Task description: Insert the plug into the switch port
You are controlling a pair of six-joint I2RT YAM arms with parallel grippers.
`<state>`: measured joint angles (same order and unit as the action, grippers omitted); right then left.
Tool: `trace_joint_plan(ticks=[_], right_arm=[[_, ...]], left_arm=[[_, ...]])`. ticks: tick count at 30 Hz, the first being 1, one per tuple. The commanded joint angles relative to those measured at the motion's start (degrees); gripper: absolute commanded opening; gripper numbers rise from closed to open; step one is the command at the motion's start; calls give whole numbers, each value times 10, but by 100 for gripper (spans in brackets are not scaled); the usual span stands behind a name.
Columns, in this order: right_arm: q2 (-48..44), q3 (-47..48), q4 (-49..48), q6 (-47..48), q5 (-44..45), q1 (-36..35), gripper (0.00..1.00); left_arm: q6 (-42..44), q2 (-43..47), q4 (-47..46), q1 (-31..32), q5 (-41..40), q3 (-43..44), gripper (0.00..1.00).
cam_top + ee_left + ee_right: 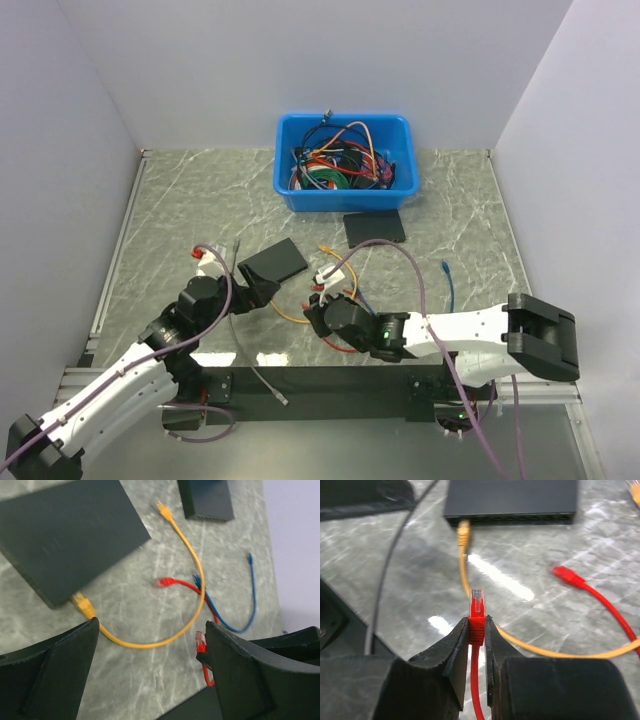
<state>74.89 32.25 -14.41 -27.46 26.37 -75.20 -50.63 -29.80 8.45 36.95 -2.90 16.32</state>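
a blue bin (345,203) sits at the far side of the green marbled table (170,200), full of tangled cables (340,165). a flat black box (375,227) lies just near of it. nearer still, a yellow cable (192,560) loops across a red cable (182,585). one red plug (477,602) is held in the right gripper. a thin grey cable (387,575) trails to their left.

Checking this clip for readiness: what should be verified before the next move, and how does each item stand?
1. Right fingers clamped on a plug: ok, the red plug.
2. Held plug is the blue plug: not ok; that one lies on the table.
3. Red plug points toward the switch: ok.
4. Lined up with a free port: cannot tell; the yellow plug fills one.
5. Left fingers gripping the switch: not ok; open.
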Motion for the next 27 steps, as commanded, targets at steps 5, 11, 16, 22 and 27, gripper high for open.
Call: trace_joint_plan(ticks=[5,11,16,22,27], right_arm=[[78,64,26,4,-22,44,0],[158,131,42,16,-51,73,0],[196,165,46,15,-77,89,0],[239,203,71,25,-78,95,0],[250,204,77,25,-72,97,0]], left_arm=[[58,-90,-28,-13,-92,73,95],[96,-180,-95,-94,-31,101,95],[120,-270,-154,-129,21,127,95],[129,-377,-193,-155,59,158,93],[135,-451,-221,-163,77,178,92]])
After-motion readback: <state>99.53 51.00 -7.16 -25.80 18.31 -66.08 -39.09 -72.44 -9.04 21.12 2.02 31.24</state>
